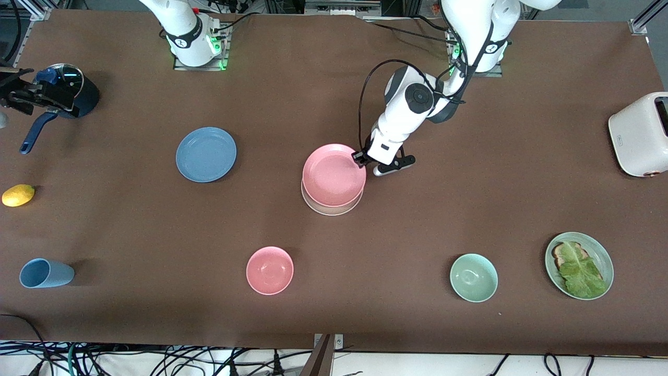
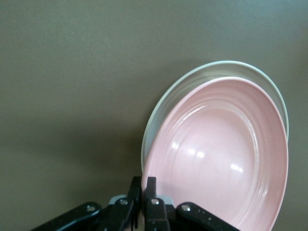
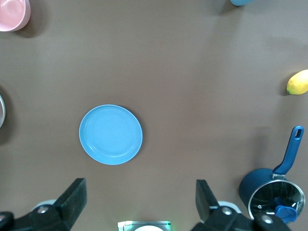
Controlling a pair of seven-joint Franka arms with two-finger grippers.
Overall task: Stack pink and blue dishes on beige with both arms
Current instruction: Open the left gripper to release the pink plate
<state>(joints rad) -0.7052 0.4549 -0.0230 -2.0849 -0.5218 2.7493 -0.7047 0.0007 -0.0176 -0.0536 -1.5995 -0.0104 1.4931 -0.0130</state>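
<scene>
Showing the stack half-built: pink plate [image 1: 334, 175] sits over beige plate [image 1: 332, 206] but offset toward the robots' bases, so a crescent of beige shows on the front-camera side. Risk, as judged: if the left gripper [image 1: 361, 157] lets go w/ the pink plate off-centre or tilted (left wrist view shows it canted vs. the beige rim), it may settle askew or slide; pulling away w/o fully opening could drag the plate off the stack. Left gripper's fingers are pinched tight on the pink plate's rim, at the edge toward the left arm's base; arm bent down from its base, wrist low. Blue plate [image 1: 206, 154] lies untouched, well apart toward the right arm's end. Right gripper [image 3: 139, 202] waits high above the table nr. its base, jaws spread wide, holding nothing.
</scene>
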